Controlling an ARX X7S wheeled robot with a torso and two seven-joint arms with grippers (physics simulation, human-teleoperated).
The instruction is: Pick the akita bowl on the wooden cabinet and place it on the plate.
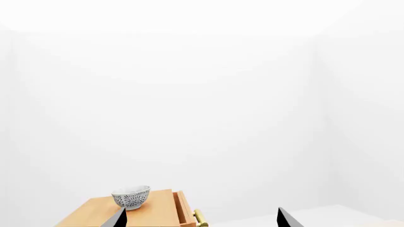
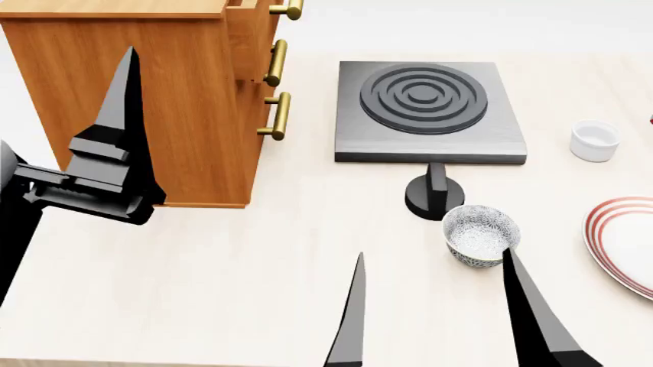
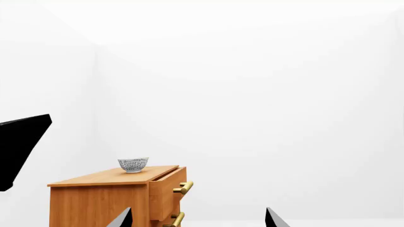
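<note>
The akita bowl [image 1: 131, 196], white with a grey net pattern, stands on top of the wooden cabinet [image 1: 158, 212]. The right wrist view shows the bowl [image 3: 133, 164] on the cabinet [image 3: 107, 201] from farther off. In the head view the cabinet [image 2: 153, 99] is at the far left and its top is cut off, so that bowl is out of view there. The red-ringed plate [image 2: 625, 238] lies at the right edge of the table. My left gripper [image 1: 202, 220] is open and empty, well above the cabinet top, short of the bowl. My right gripper [image 2: 439, 310] is open and empty over the table's front.
A second speckled bowl [image 2: 479, 234] sits on the table between my right gripper and the plate. Behind it stand a black knobbed stand [image 2: 435, 196], a dark burner [image 2: 429, 107] and a small white cup [image 2: 594, 141]. The cabinet's top drawer [image 3: 165, 189] stands slightly pulled out.
</note>
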